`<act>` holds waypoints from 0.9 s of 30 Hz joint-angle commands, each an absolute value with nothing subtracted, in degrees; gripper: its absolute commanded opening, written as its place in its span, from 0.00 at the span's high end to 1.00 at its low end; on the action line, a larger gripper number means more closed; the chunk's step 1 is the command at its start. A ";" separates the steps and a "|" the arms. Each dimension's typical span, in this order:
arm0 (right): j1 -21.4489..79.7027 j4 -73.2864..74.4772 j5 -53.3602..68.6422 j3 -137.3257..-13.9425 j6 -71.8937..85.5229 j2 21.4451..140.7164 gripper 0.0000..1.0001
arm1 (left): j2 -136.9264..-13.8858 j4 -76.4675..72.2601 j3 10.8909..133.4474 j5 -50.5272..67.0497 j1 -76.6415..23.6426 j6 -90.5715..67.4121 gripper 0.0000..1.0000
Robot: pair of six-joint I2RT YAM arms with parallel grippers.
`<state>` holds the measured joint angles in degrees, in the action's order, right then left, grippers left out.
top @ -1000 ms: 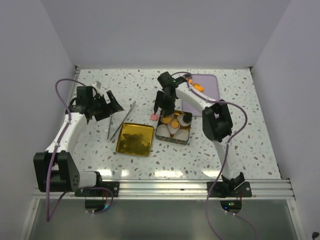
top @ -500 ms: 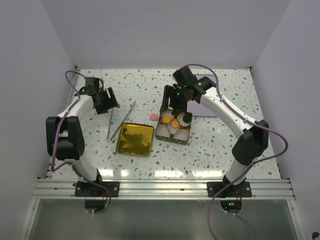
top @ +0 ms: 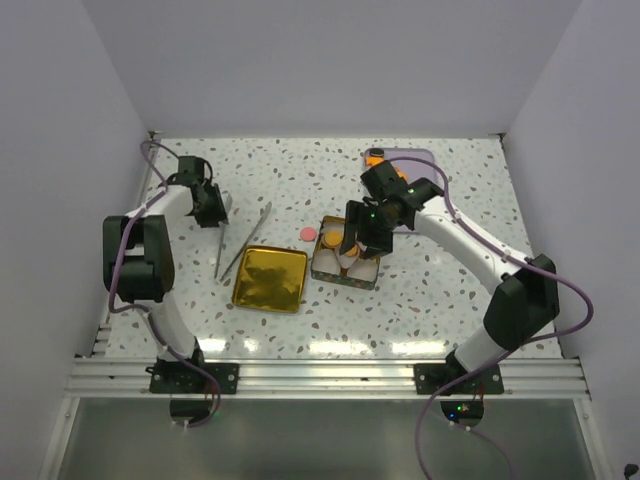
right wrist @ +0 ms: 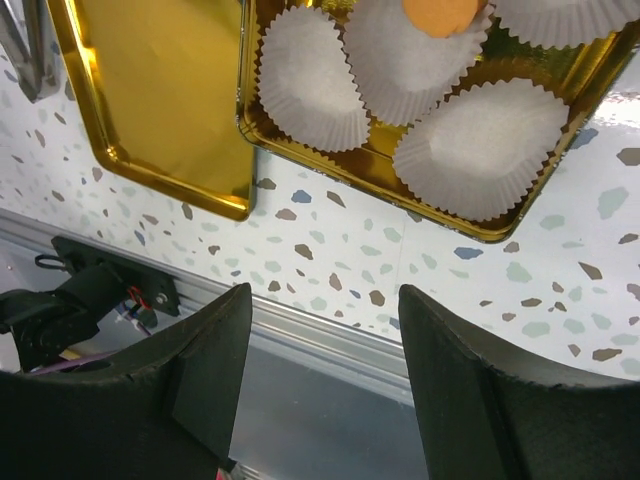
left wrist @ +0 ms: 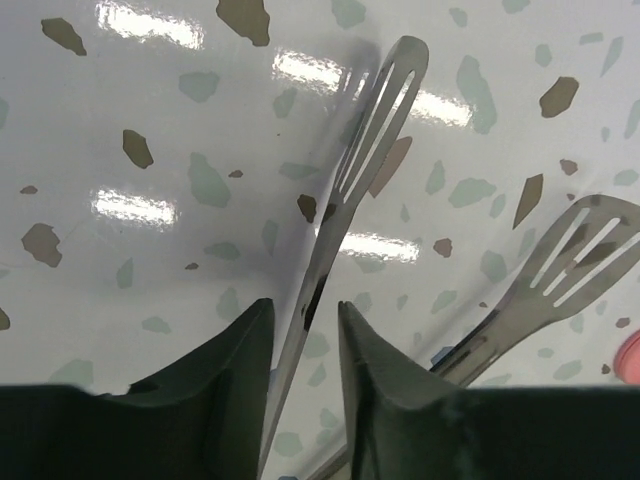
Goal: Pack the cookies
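Left jaws, narrowly parted, straddle one slotted arm of the single pair of tongs (left wrist: 370,130) on the desk (left wrist: 150,130); whether they touch it cannot be told. Between the two pairs of jaws lie one pink cookie (top: 308,233) and one gold lid (right wrist: 150,100). Right jaws, spread wide and empty, hover over one tin (right wrist: 340,170) showing four paper cups (right wrist: 310,90), with two orange cookies (right wrist: 440,12) on cups.

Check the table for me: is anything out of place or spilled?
A pink cookie lies alone on the bare table, just left of the gold tin and outside it. Nothing else looks spilled or damaged.
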<state>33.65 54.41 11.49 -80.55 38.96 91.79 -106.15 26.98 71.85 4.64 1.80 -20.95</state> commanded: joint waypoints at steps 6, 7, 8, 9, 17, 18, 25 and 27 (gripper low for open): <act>32.87 58.71 7.73 -87.63 35.42 86.14 0.36 | -108.02 24.79 72.77 3.16 1.49 -19.16 0.91; 32.87 58.71 7.91 -87.71 35.25 85.52 0.36 | -107.84 24.87 72.77 2.99 1.49 -18.81 0.97; 32.87 58.62 8.61 -87.63 34.72 85.00 0.35 | -107.67 25.22 72.95 2.81 1.49 -18.81 1.00; 32.87 58.62 9.14 -87.45 34.46 84.12 0.35 | -107.32 25.75 73.12 2.73 1.49 -18.98 1.00; 32.87 47.00 24.58 -82.91 39.17 77.18 0.26 | -94.50 35.41 76.28 2.64 1.41 -23.99 1.00; 32.87 42.76 30.26 -80.97 40.94 76.12 0.23 | -91.26 37.33 76.99 2.90 1.41 -25.13 1.00; 33.31 -4.35 47.97 -62.85 65.45 73.82 0.01 | -77.80 36.75 79.37 18.26 1.41 -35.58 1.00; 34.10 -10.88 49.04 -63.63 66.79 75.05 0.01 | -73.58 34.64 78.23 22.30 1.23 -40.68 1.00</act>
<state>33.19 12.51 40.29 -63.44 57.32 73.71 -77.95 36.10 78.24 12.67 1.67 -31.97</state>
